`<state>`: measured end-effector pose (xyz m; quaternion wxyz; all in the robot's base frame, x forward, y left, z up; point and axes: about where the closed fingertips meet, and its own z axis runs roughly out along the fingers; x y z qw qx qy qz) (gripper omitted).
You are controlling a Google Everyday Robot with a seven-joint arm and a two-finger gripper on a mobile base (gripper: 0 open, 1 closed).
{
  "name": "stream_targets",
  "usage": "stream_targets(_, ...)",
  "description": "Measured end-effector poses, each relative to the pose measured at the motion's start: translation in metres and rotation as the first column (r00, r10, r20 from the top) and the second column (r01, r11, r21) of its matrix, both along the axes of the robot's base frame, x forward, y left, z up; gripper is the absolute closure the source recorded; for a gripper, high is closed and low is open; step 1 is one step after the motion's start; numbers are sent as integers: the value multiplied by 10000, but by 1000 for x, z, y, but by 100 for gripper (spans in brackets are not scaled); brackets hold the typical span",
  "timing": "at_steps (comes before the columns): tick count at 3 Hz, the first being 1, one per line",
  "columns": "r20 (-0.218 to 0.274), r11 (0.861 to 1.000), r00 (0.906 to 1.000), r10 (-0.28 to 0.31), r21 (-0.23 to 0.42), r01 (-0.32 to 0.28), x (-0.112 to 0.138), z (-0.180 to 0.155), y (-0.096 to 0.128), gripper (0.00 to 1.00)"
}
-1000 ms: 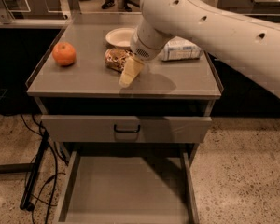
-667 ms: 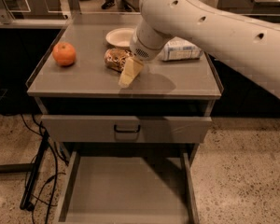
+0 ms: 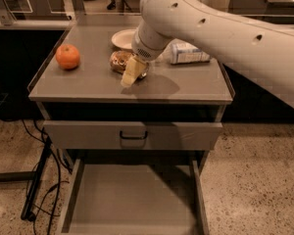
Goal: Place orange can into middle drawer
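The orange can (image 3: 119,60) lies on its side on the cabinet top (image 3: 88,84), just in front of a white plate. It has a mottled orange-brown label. My gripper (image 3: 131,72) hangs from the big white arm and is down at the can's right end, touching or nearly touching it and covering part of it. The middle drawer (image 3: 132,199) is pulled far out below, with its flat grey floor and low side walls showing and nothing in it.
A round orange fruit (image 3: 67,56) sits at the left of the top. A white plate (image 3: 122,37) and a clear plastic bottle (image 3: 188,53) lie at the back. A grey drawer face with a black loop handle (image 3: 133,134) is above the open drawer. Cables (image 3: 39,190) lie on the floor at left.
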<state>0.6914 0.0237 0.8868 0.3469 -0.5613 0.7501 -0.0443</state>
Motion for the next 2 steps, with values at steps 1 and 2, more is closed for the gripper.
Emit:
stream_targets(1,-491,9987,9981,-366,343,383,43,-30,3,0)
stream_targets(2,-493,9986,9981,-369,356,387,44,-31,3,0)
